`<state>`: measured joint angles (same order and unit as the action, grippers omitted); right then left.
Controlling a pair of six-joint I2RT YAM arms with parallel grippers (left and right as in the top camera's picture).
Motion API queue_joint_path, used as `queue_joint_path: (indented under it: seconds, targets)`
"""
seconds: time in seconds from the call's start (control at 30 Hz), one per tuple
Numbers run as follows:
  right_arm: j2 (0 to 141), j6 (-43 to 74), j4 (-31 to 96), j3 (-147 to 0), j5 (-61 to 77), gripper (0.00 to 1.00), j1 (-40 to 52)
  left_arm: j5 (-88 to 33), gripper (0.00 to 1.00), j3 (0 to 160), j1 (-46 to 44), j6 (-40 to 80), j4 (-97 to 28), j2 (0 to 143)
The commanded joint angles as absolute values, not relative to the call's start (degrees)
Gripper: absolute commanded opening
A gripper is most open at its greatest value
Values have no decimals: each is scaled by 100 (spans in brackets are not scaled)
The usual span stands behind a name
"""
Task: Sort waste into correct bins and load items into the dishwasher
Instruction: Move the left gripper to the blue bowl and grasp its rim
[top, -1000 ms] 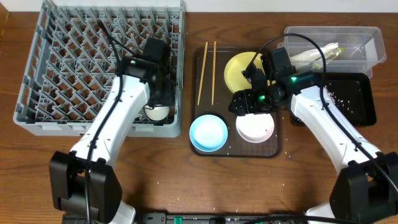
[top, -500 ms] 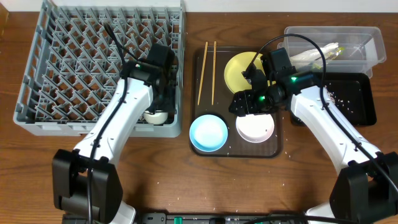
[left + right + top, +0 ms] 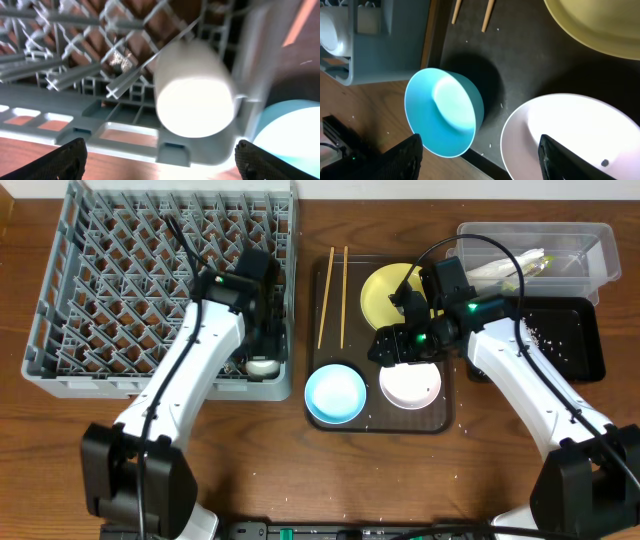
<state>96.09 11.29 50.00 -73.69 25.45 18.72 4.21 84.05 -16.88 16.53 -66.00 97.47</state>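
The small white cup [image 3: 195, 100] lies in the front right corner of the grey dish rack [image 3: 120, 280], and also shows in the overhead view [image 3: 264, 365]. My left gripper [image 3: 160, 165] hangs just above it, open and empty. My right gripper [image 3: 482, 160] is open and empty above the brown tray, between the light blue bowl [image 3: 445, 112] and the white bowl [image 3: 575, 130]. The yellow plate [image 3: 385, 290] and two chopsticks [image 3: 333, 295] lie at the tray's back. The napkin [image 3: 500, 268] and wrapper [image 3: 545, 262] are in the clear tub [image 3: 590, 230]. Crumbs lie in the black tray [image 3: 575, 340].
The brown serving tray [image 3: 380, 423] holds the bowls, plate and chopsticks in the middle of the wooden table [image 3: 300, 470]. The rack's right wall [image 3: 290, 290] stands close to the tray's left edge. Small crumbs are scattered on the table in front.
My left arm has shifted slightly over the rack's front right corner, and the cup now lies a little further right. The right arm has not moved.
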Motion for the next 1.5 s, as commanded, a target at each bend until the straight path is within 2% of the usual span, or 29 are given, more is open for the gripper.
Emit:
queue_joint_path:
  seconds: [0.0,0.23,0.33,0.6,0.93,1.2,1.47]
  targets:
    - [9301,1151,5024,-7686,2532,72,1656,-56,96,8827,-1686,1664,-6672,9233]
    - [8595,1225,5443,-7839,2069,71,1299,-937,91,8788,-1747,2137,-7002,8873]
    - [8418,1584,5782,-7839,1553,68,1116,-945,90,8578,-1953,2139,-6993,8875]
    - [8353,1441,6403,-7832,1702,68,502,-685,89,7922,-2661,2574,-6692,8910]
    - [8364,1433,6386,-7771,1671,68,797,-493,88,7520,-2842,3055,-6567,8989]
    - [8364,1431,6372,-7771,1647,68,832,-530,82,7319,-3310,2958,-6219,8991]
    - [8364,1424,6375,-7769,1647,68,834,336,81,7122,-3743,3105,-6045,8993]
